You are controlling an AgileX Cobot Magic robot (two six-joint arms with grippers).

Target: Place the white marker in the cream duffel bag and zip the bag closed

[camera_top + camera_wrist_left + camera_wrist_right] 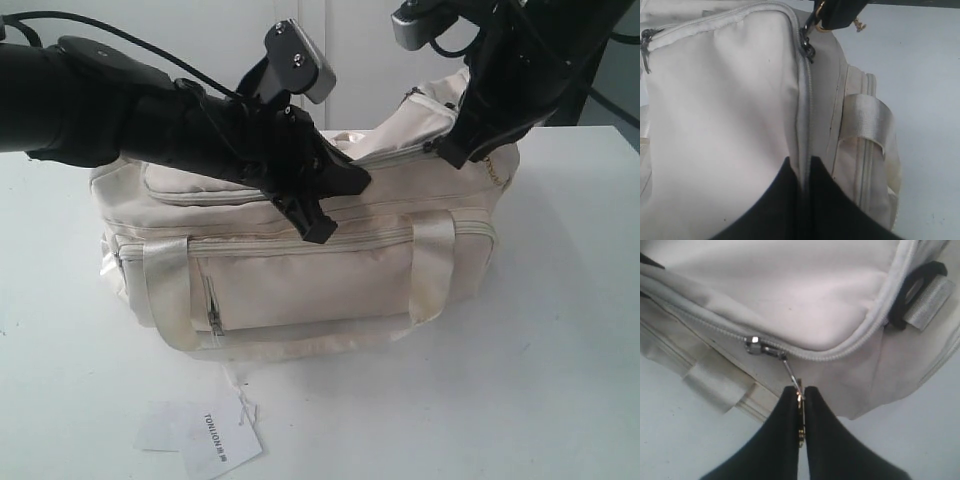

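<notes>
White tabletop [560, 330], exterior view: cream duffel bag [300, 280] mid-surface, paper tag [220, 447] in front; white marker unseen, presumably inside.
Left wrist view: left gripper [799, 162], jaws together on the bag's zip seam.
Right wrist view: right gripper [799, 390], jaws clamped on zipper pull [790, 371].
Advice: keep seam taut, draw pull along the track.

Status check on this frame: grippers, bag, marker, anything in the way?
Left gripper pinching cream duffel bag at top zipper seam. Right gripper shut on zipper pull. White marker not in view. Paper tag in front of bag, not obstructing.
</notes>
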